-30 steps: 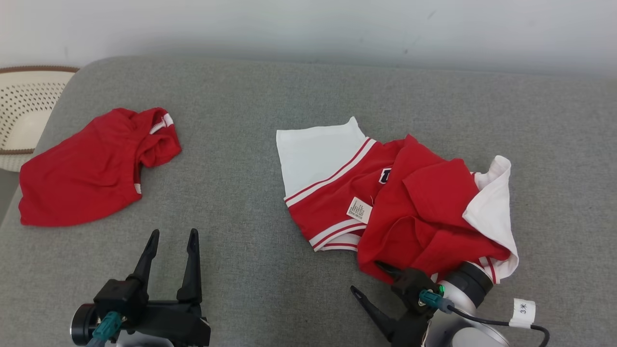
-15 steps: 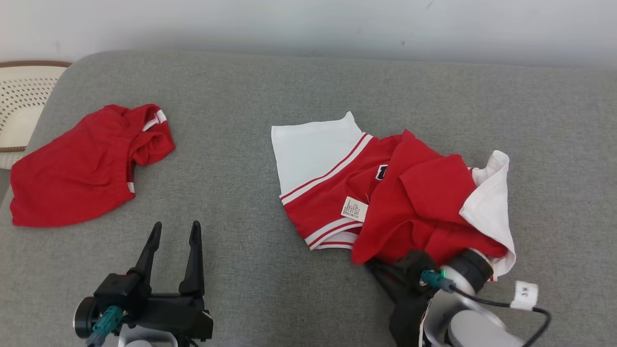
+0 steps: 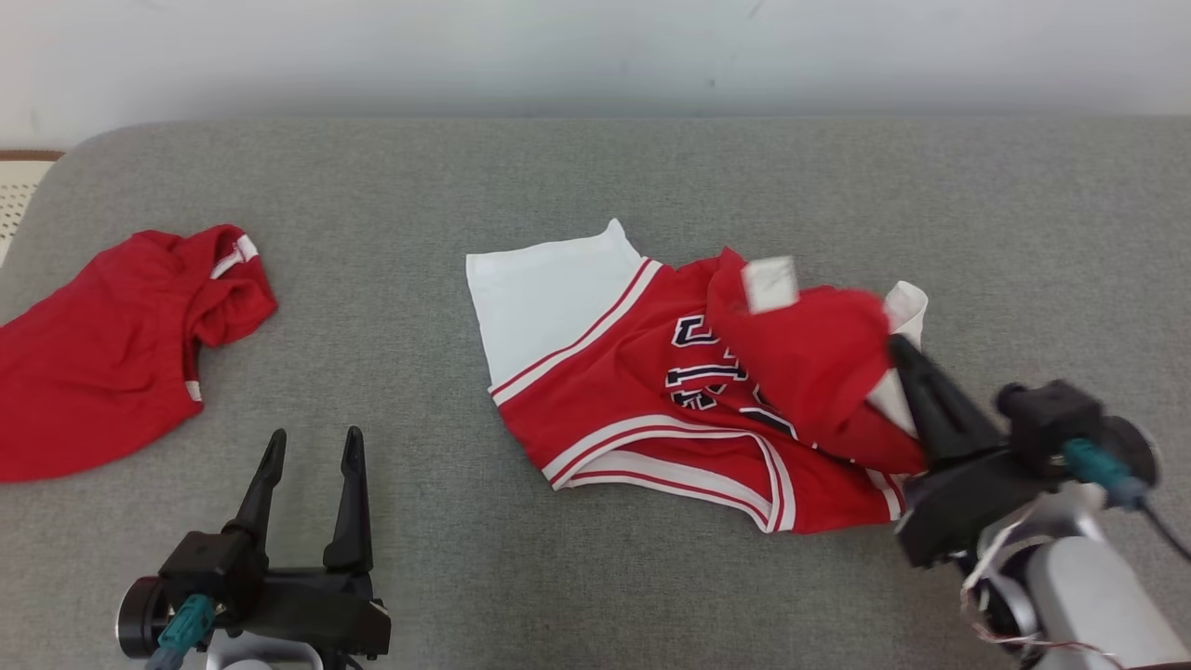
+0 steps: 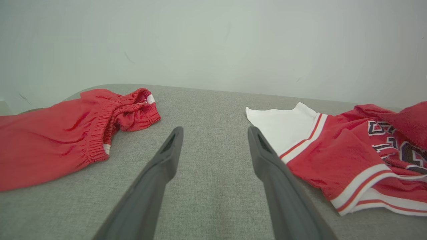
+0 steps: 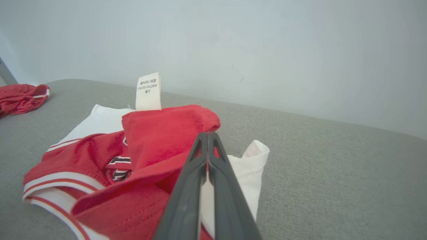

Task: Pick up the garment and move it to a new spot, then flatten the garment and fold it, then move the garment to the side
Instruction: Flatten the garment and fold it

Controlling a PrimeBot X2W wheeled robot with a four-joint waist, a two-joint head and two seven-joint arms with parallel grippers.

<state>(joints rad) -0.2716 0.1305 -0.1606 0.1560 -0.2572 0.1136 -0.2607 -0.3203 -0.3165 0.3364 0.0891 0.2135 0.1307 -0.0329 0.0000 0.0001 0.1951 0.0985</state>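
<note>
The garment (image 3: 651, 409) is a red jersey with white trim and dark lettering, lying crumpled on the grey cushion (image 3: 595, 186). My right gripper (image 3: 898, 346) is shut on a red fold at the jersey's right side and holds it raised, with the white care label (image 3: 769, 283) sticking up. In the right wrist view the right gripper (image 5: 207, 134) pinches the garment (image 5: 156, 133) below its label (image 5: 148, 90). My left gripper (image 3: 312, 437) stands open near the front left, holding nothing. In the left wrist view the left gripper (image 4: 213, 131) points between the two cloths, with the garment (image 4: 337, 156) to its right.
A second red cloth (image 3: 102, 354) with an elastic waistband lies at the cushion's left end; the wrist views show this red cloth (image 4: 50, 140) (image 5: 20, 96) too. A perforated basket (image 3: 14, 186) peeks in at the left edge. A pale wall (image 3: 595, 46) backs the cushion.
My right gripper has shut on the jersey's red fold and swung it up and to the right, uncovering the lettering. The head camera has shifted. The left gripper stays open.
</note>
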